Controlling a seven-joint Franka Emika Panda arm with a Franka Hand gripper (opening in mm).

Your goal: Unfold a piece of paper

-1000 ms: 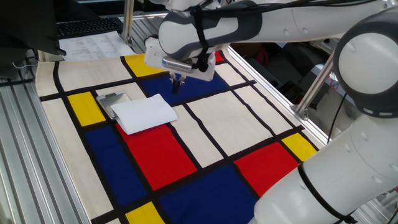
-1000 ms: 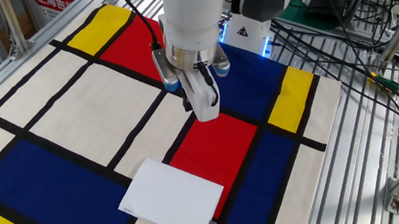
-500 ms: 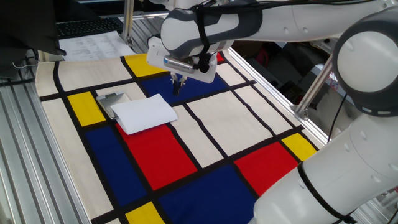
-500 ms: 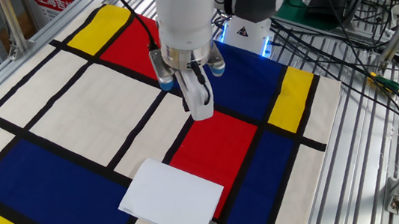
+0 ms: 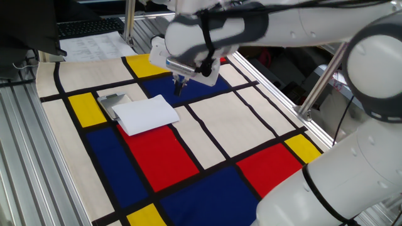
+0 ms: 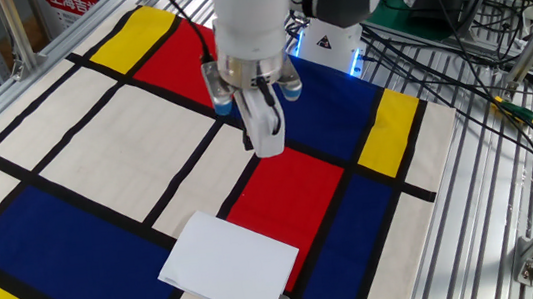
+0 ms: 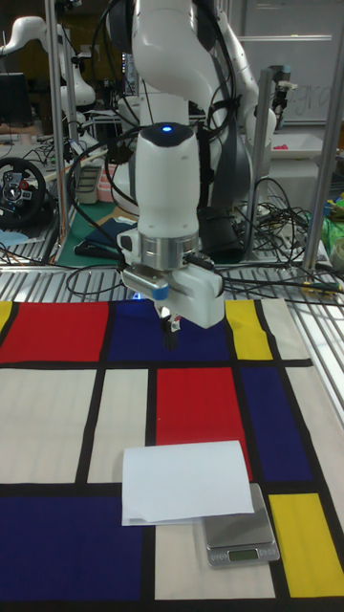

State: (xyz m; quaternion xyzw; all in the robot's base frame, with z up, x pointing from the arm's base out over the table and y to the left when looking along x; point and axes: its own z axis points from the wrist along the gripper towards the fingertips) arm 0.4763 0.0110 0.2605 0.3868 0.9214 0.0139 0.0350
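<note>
The piece of paper (image 5: 146, 114) is a plain white sheet lying folded and flat on the coloured cloth, over a red patch. One edge rests on a small grey digital scale (image 5: 111, 102). My gripper (image 5: 179, 86) hangs above the blue patch just beyond the paper's far edge, a short way off and not touching it. Its fingers point down, are pressed together and hold nothing. In the other fixed view the paper (image 6: 229, 264) lies near the bottom edge, well below the gripper (image 6: 266, 141). In the tall view the gripper (image 7: 170, 335) is above the paper (image 7: 186, 481).
A cloth of red, blue, yellow and cream patches (image 5: 207, 125) covers the table. White printed sheets (image 5: 94, 43) lie at the far left corner. Metal posts (image 5: 317, 88) and slatted rails (image 6: 483, 195) border the cloth, with cables (image 6: 472, 5) beyond.
The gripper has stayed over the blue patch and stayed shut. The paper and the grey scale have not moved.
</note>
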